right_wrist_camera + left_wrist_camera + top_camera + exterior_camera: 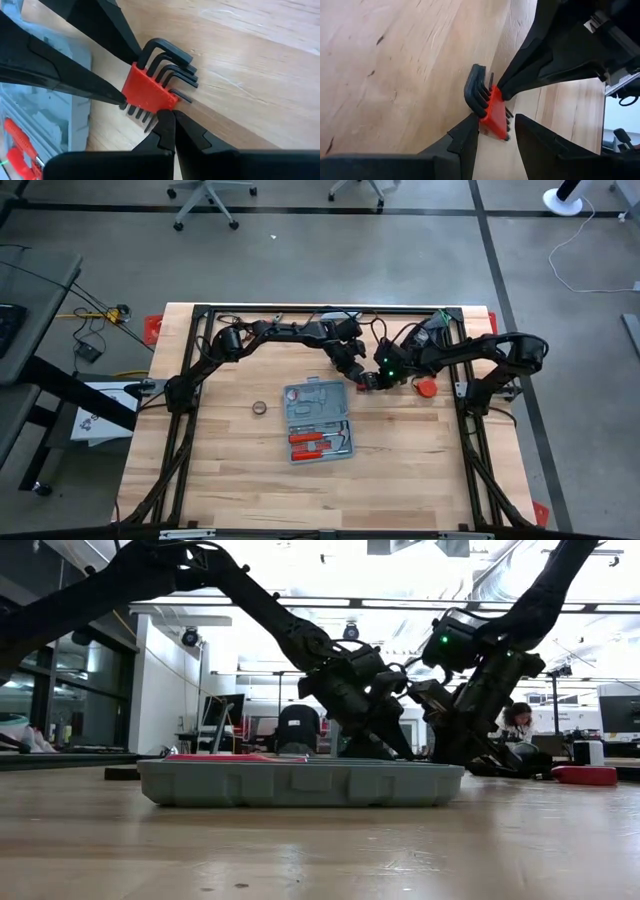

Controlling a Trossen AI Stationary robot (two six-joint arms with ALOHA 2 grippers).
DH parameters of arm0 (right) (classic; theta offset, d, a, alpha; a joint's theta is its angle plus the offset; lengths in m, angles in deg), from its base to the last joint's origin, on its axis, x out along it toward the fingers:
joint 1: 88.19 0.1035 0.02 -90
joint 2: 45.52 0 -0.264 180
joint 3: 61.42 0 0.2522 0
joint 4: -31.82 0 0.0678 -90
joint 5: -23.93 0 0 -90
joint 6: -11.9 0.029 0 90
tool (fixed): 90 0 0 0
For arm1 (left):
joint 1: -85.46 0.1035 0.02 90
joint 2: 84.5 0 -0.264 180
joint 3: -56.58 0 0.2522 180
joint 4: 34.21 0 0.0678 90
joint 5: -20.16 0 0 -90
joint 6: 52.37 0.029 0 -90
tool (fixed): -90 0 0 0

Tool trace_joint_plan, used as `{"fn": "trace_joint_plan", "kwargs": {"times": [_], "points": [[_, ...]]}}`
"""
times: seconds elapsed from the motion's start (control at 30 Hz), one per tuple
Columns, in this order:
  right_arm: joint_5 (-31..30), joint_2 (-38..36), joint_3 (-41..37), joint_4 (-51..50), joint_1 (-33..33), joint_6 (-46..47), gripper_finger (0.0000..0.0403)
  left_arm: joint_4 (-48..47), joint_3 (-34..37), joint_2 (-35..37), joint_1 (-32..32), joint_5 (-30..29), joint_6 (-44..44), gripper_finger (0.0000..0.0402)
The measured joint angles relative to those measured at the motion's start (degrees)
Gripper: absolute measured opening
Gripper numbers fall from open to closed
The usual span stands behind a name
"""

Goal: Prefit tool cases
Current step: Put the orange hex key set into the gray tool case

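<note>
The flat rectangular grey-blue plastic tool case (319,421) lies open a little below the centre of the high view on the pale wooden table (420,480), red-handled tools (310,442) in its lower half. Bare wood lies wide below it and to either side. Above and right of the case the two arms meet, crowding that patch. There a red plastic holder of black hex keys (150,90) lies on the wood just beside the case's edge. The left gripper (495,132) stands partly open with its fingers either side of the holder's end, one fingertip (467,135) against it. The right gripper (167,117) is closed, its tips pressed to the holder's corner. A small dark ring (260,408) lies left of the case; a red round object (427,387) sits right of the grippers.
</note>
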Motion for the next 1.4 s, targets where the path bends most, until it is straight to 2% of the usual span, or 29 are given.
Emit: {"fn": "trace_joint_plan", "kwargs": {"times": [0.5,0.6,0.73,0.97,1.2,1.4], "points": [[4.36,0.51,-0.20,2.09,-2.63,-1.57,0.0000,3.70,0.04,-0.04,-1.58,-1.96,1.32,0.0119],[4.89,1.10,-0.17,2.34,-2.61,-1.47,0.0000,3.84,0.02,-0.04,-1.46,-2.85,2.19,0.0097],[5.07,1.30,-0.06,2.47,-2.61,-1.40,0.0000,2.74,0.00,-0.08,-0.95,-2.80,2.52,0.0023],[0.89,-4.08,-0.07,1.80,-2.53,-1.99,0.0000,-0.89,0.02,1.75,0.75,-1.44,6.49,0.0016],[-5.68,-17.90,0.11,-2.19,-1.09,-1.64,0.0000,-11.49,0.33,6.80,4.08,-1.26,16.28,0.0014],[-9.45,-23.87,0.11,-11.51,-0.20,-2.17,0.0000,-31.26,0.24,11.94,4.45,3.12,31.45,0.0014]]}}
